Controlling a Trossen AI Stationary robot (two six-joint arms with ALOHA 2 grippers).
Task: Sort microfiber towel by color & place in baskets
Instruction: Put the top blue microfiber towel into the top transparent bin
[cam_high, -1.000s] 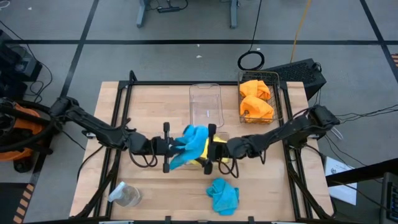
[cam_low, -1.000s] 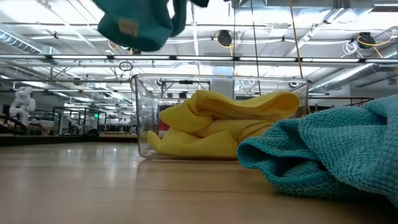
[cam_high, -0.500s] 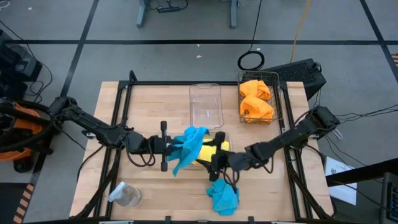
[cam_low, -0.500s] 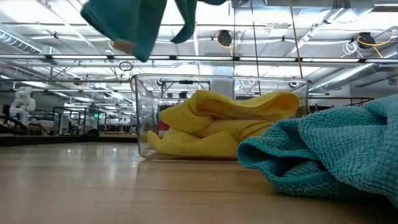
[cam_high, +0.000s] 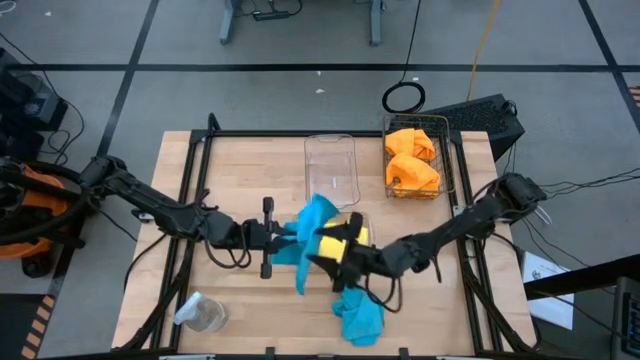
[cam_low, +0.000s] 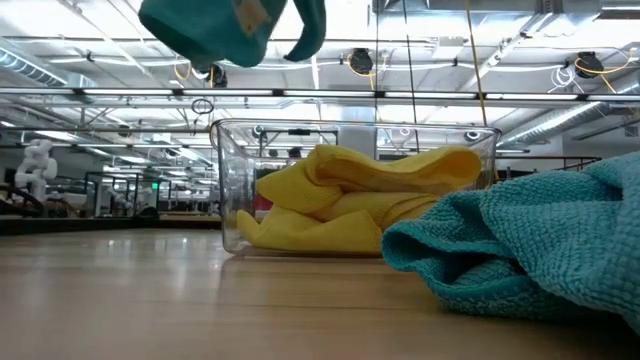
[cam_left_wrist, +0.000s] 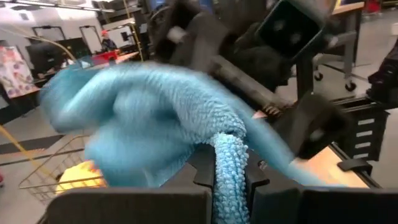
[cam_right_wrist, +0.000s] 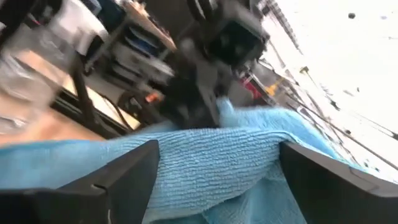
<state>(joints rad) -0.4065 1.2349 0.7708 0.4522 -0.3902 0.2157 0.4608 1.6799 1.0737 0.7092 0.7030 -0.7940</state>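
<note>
My left gripper (cam_high: 283, 240) is shut on a turquoise towel (cam_high: 316, 222) held in the air over the table's middle; the towel also shows at the top of the low view (cam_low: 215, 25). My right gripper (cam_high: 328, 266) is open and faces the left one, with this towel (cam_right_wrist: 205, 171) spread between its fingers. A second turquoise towel (cam_high: 358, 315) lies crumpled on the table near the front edge. Two yellow towels (cam_low: 350, 205) sit in a clear bin (cam_high: 352, 232). Two orange towels (cam_high: 412, 160) fill the wire basket (cam_high: 448, 165). My left gripper pinches a bunched fold of the turquoise towel (cam_left_wrist: 229, 163) between its two fingers, coming level from the table's left. The towel is lifted clear of the table and spreads out slack beyond the fingers. My right gripper's fingers (cam_right_wrist: 124, 180) flank the same towel; I cannot tell whether they touch it.
An empty clear bin (cam_high: 330, 170) stands at the far middle of the table. A small clear jar (cam_high: 200, 315) lies at the near left corner. A black frame (cam_high: 200, 180) borders the work surface. Bare wood lies on the left half.
My right gripper has drawn away from the towel's far part and moved toward the table's near edge. The held towel has swung and stretched out, with one end now reaching toward the near edge. My left gripper has kept its hold.
</note>
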